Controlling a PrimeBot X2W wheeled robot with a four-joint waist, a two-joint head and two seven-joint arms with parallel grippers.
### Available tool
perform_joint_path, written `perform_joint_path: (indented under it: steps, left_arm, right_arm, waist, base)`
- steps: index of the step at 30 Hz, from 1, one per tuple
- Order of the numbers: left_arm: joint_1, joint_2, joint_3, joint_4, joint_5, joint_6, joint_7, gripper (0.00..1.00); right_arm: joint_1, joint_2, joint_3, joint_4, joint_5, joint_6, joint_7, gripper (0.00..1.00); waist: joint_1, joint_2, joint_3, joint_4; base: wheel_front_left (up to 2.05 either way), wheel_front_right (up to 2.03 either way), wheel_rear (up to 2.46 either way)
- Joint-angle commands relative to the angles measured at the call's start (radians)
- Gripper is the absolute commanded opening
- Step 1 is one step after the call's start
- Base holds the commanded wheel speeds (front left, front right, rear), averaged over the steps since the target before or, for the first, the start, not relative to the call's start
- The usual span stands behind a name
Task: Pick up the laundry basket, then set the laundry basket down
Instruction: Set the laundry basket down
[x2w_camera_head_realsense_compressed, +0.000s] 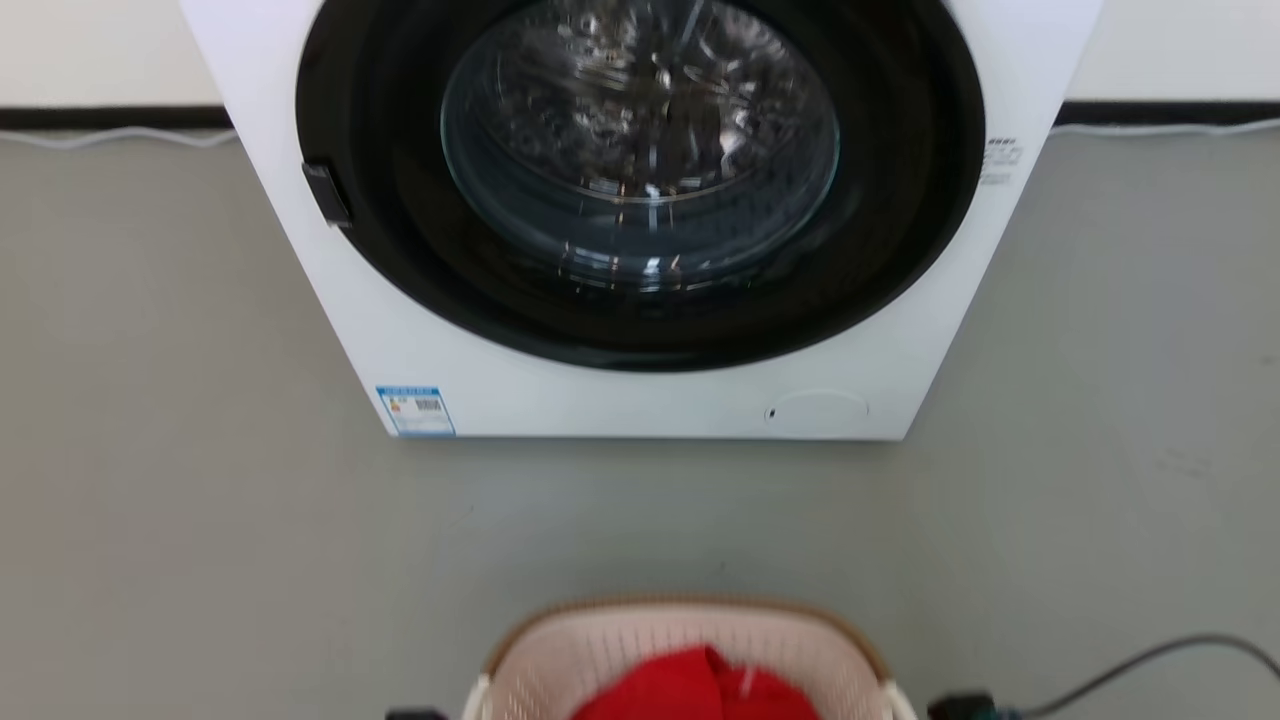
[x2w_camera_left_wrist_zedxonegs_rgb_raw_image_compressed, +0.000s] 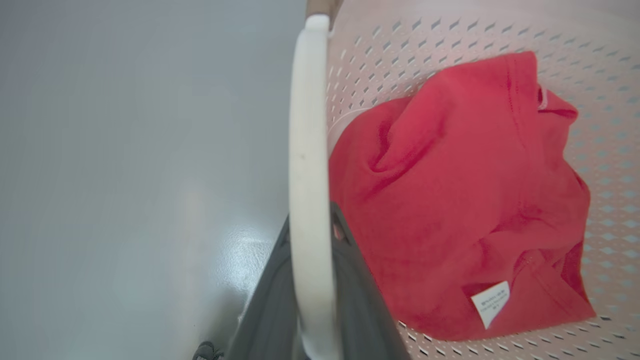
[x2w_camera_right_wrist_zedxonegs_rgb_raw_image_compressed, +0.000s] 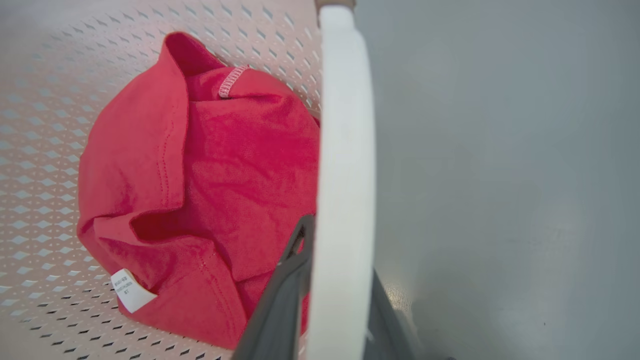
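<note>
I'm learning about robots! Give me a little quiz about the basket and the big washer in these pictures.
1. True or false: the laundry basket is empty.
2. The left hand and the right hand each grip the basket's: A brown rim, B white side handle, C bottom?
3. Fill in: ahead of the basket stands a white ____.
Key: 1 false, a red garment lies inside; 2 B; 3 washing machine.

Nothing reads clearly. The washing machine (x2w_camera_head_realsense_compressed: 640, 400) carries a blue-edged sticker (x2w_camera_head_realsense_compressed: 416, 410) at its lower left and faint grey print (x2w_camera_head_realsense_compressed: 1003, 160) at its upper right, both blurred. The red garment (x2w_camera_left_wrist_zedxonegs_rgb_raw_image_compressed: 450, 200) has a white tag (x2w_camera_left_wrist_zedxonegs_rgb_raw_image_compressed: 491, 302) with tiny print, illegible.
</note>
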Motion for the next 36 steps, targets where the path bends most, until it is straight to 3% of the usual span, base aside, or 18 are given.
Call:
perform_joint_path:
  steps: [1,19,28,36]
  left_arm:
    - [-0.07,0.016,0.031,-0.004,-0.006,0.009,-0.02,0.0]
    - [-0.429,0.04,0.052,-0.002,0.007,-0.007,-0.069,0.0]
    - [-0.579,0.036,0.065,-0.012,0.022,-0.008,-0.082,0.0]
    - [-0.661,0.032,0.079,-0.034,0.042,-0.005,-0.084,0.0]
  right_arm:
    - [-0.045,0.01,0.005,-0.01,0.002,0.017,-0.027,0.0]
    - [-0.413,0.01,-0.026,0.025,-0.035,0.017,-0.112,0.0]
    - [-0.559,-0.012,-0.166,0.026,-0.184,0.017,-0.116,0.0]
    - [-0.612,-0.021,-0.297,0.026,-0.315,0.017,-0.112,0.0]
  waist:
    - [0.0,-0.0001,0.031,0.004]
    - [0.0,-0.0001,0.397,0.031]
    - [0.0,-0.0001,0.581,0.053]
    - [0.0,-0.0001,0.682,0.073]
  base:
    - [0.0,0.0,0.0]
    - [0.0,0.0,0.0]
    - [0.0,0.0,0.0]
    - [0.0,0.0,0.0]
